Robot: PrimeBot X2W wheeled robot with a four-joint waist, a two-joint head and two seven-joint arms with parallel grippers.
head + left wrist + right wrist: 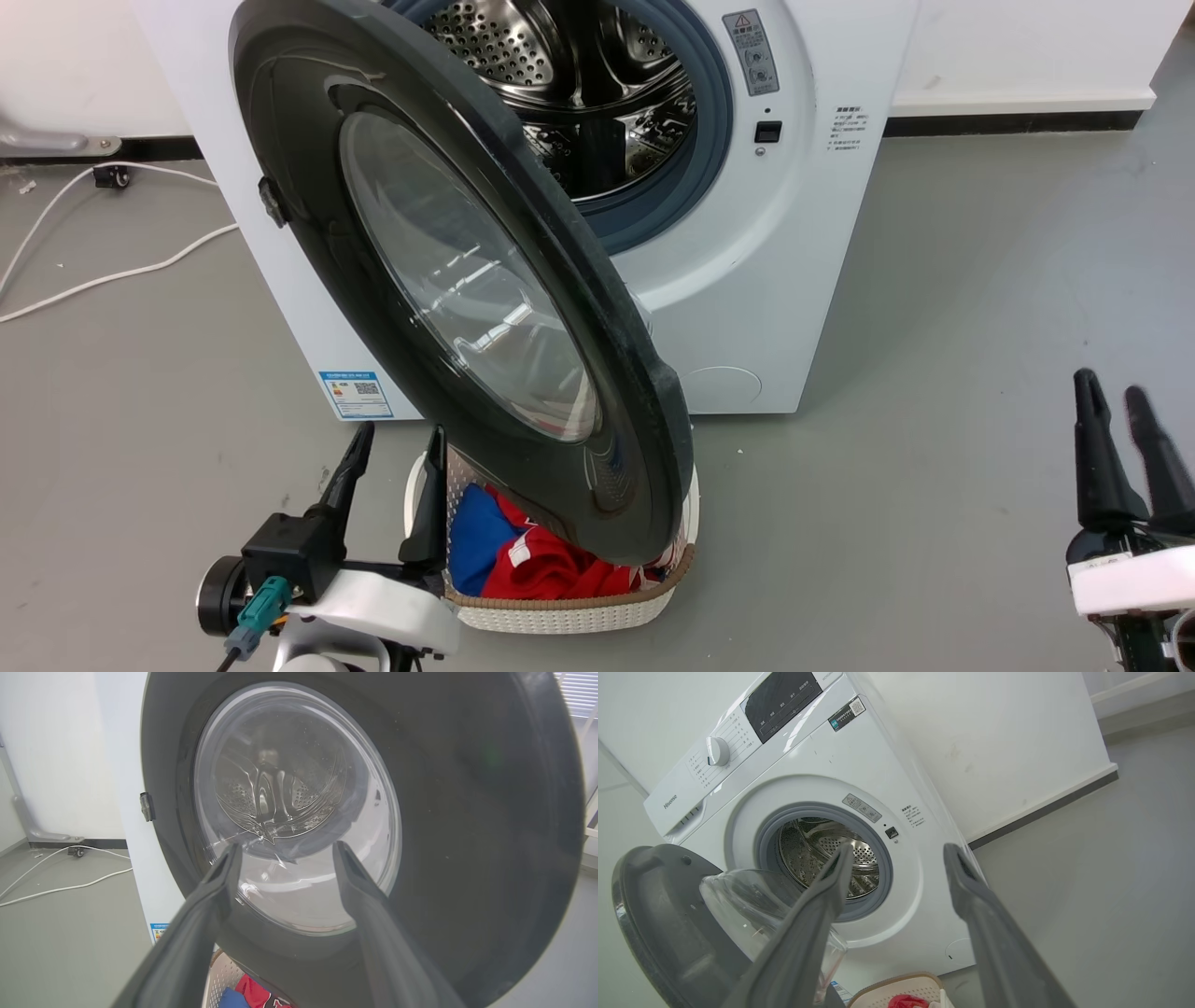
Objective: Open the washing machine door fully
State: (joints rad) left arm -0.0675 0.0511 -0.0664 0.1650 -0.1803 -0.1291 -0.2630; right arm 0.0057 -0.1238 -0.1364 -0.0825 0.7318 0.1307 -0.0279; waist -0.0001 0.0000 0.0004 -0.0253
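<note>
The white washing machine stands at the top centre, its steel drum exposed. The washing machine door, a black ring around a bulging glass window, hangs partly open from its left hinge and swings out over a basket. My left gripper is open at the lower left, just beside the door's lower rim with nothing between its fingers. In the left wrist view this gripper points at the door's outer face. My right gripper is open at the lower right, far from the door. From the right wrist, that gripper faces the machine and door.
A white laundry basket with red and blue clothes sits on the grey floor under the door's lower edge. White cables lie on the floor at the left. A white wall with a dark skirting runs behind the machine.
</note>
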